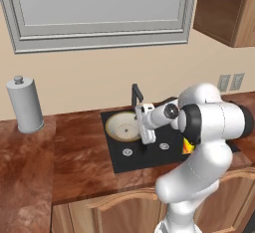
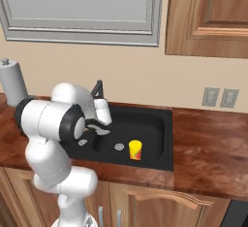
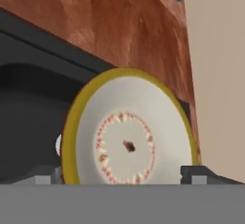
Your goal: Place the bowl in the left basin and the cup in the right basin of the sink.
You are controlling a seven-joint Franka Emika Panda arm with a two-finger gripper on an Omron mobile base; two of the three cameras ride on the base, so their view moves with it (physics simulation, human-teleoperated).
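In the left base view the bowl [image 1: 123, 126] lies in the left basin [image 1: 119, 150] of the black sink [image 1: 115, 165], toward its far side and tilted so its cream inside faces the camera, with the silver drain just nearer. The gripper [image 1: 147, 138] hangs at the bowl's right edge, so the bowl lies immediately left of the claw; whether they touch cannot be told from here. A sliver of the yellow cup [image 1: 188, 146] shows behind the arm's elbow, to the right. In the right base view the cup [image 2: 135, 150] stands upright in the right basin [image 2: 150, 124], near its front, a little right of that basin's drain and well apart from the hand. The arm reaches over the sink's left part, hiding most of the narrow basin. In the hand view the bowl [image 3: 129, 134] sits straight ahead of the claw, and the two finger tips [image 3: 197, 173] stand wide apart at either side of it, open and holding nothing. Both vessels appear to be in their basins, so what remains is likely just lifting the hand clear.
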